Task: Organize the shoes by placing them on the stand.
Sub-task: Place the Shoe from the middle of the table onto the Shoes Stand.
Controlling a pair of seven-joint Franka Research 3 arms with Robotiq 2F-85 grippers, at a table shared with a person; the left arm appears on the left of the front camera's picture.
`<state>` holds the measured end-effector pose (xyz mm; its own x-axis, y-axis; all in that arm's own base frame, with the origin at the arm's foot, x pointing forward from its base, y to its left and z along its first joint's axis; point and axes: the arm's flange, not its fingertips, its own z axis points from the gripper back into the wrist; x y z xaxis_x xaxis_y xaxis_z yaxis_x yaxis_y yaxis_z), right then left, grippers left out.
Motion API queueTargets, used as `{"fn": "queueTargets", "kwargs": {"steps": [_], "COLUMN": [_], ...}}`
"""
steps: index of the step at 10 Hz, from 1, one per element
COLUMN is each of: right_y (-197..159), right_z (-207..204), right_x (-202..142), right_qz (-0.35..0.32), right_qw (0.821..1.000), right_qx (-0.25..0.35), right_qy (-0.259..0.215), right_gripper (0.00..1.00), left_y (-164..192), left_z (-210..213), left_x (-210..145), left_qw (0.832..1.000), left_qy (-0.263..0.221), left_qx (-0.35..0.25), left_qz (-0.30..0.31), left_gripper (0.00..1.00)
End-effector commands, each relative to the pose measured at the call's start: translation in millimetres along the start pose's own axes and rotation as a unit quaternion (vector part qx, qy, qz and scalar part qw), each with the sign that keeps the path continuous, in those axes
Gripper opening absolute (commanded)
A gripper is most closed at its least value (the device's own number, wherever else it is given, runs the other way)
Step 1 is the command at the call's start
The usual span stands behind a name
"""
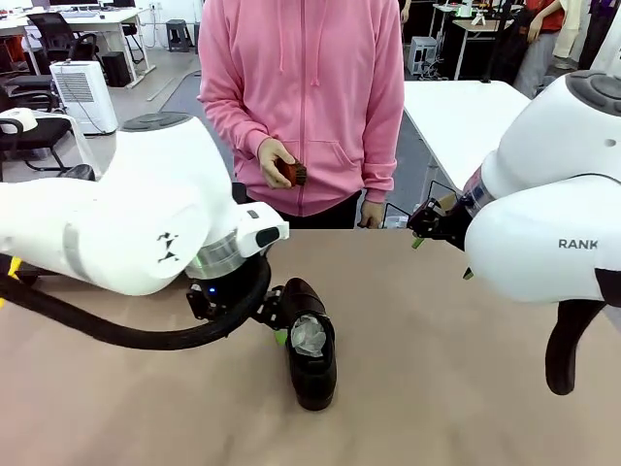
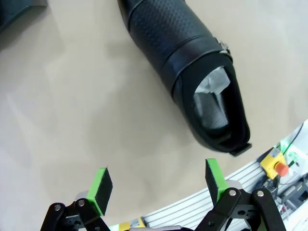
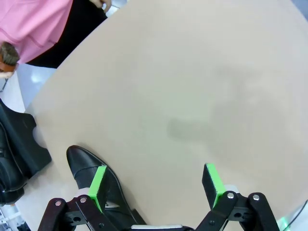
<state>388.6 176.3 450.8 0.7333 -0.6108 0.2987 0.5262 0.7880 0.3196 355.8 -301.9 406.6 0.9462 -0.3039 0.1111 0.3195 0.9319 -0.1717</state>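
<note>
Front view, step: approach/pre-grasp on a shoe point(image 1: 309, 345), by judgement; nothing is held and no shoe sits in either gripper.
Front view, left gripper point(image 1: 275, 325): low over the table point(image 1: 437, 388), mostly hidden under its own wrist; one green pad shows just beside the shoe's opening. Jaw gap not readable here.
Front view, shoe posn: lying flat near table centre, at approx 3 o'clock from the left gripper, white paper stuffing visible in the opening.
Front view, right gripper point(image 1: 427, 228): raised near the far edge, well apart from the shoe.
Front view, person: stands at far side, brown brush point(image 1: 293, 174) in one hand point(image 1: 275, 160).
Left wrist view, gripper point(image 2: 159, 185): fingers apart, empty.
Left wrist view, shoe point(image 2: 185, 72): at approx 12–1 o'clock ahead of the pads, apart from them, heel end nearest.
Left wrist view, next move: advance fwd so pads straddle the heel/opening, then close; likely needs a slight re-aim.
Right wrist view, gripper point(image 3: 156, 185): fingers apart, empty, over bare table.
Right wrist view, the same shoe point(image 3: 98, 185): at approx 9 o'clock, partly behind one finger; contact cannot be told.
Right wrist view, stand point(image 3: 21, 144): dark panel at the table's edge, approx 9–10 o'clock, with a shoe on it at the frame edge.
</note>
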Motion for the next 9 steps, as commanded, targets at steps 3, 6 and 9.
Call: {"fn": "queueTargets", "kwargs": {"steps": [3, 6, 9], "right_y": [-0.9, -0.9, -0.9], "right_z": [0.4, 0.4, 0.4], "right_x": [5.0, 5.0, 5.0], "right_qz": [0.009, 0.009, 0.009], "right_qw": [1.000, 1.000, 1.000], "right_qx": [0.009, 0.009, 0.009], "right_qy": [0.006, 0.006, 0.006], "right_gripper": [1.00, 1.00, 1.00], "left_y": [-23.9, -33.0, -31.0], "left_z": [-15.1, -35.3, -62.9], "left_x": [23.9, 31.2, 38.6], "left_qw": [0.998, 0.993, 0.985], "left_qy": [0.027, 0.050, 0.068], "left_qx": [0.013, 0.025, 0.049], "left_qz": [0.063, 0.105, 0.150], "left_gripper": [1.00, 1.00, 1.00]}}
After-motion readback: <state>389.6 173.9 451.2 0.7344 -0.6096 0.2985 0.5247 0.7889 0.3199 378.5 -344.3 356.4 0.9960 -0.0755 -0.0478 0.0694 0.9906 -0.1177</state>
